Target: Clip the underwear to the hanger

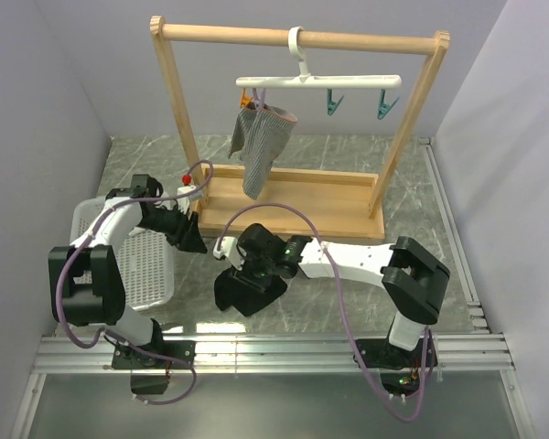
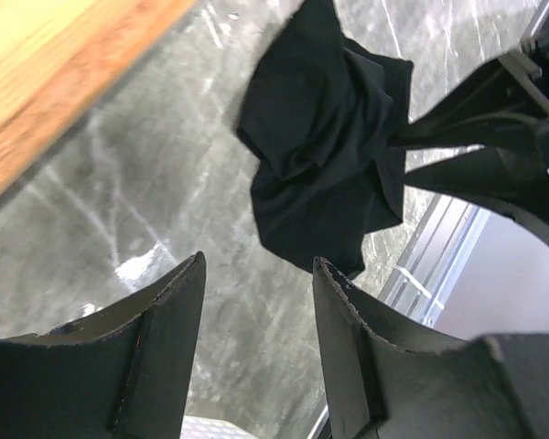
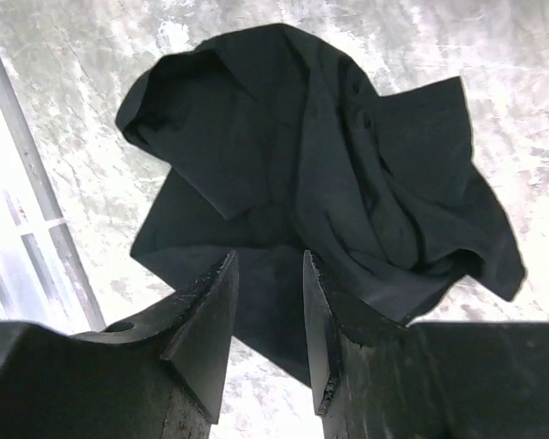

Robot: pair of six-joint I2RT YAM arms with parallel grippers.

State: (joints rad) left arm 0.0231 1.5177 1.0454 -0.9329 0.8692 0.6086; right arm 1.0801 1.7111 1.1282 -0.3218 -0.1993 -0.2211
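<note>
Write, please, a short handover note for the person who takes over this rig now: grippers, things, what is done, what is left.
Left gripper: open, empty, beside the small black fabric underwear.
Right gripper: jaws apart, tips at the crumpled underwear; no closed grip visible.
Underwear: lies on the grey marbled table, in front of the wooden frame rack.
White plastic bar hanger: hooked on the rack's top rail; a grey striped garment hangs at its left end; two teal clips are free.
Done: underwear not yet clipped.
Left: probably grasp, lift, clip to a teal clip.
</note>
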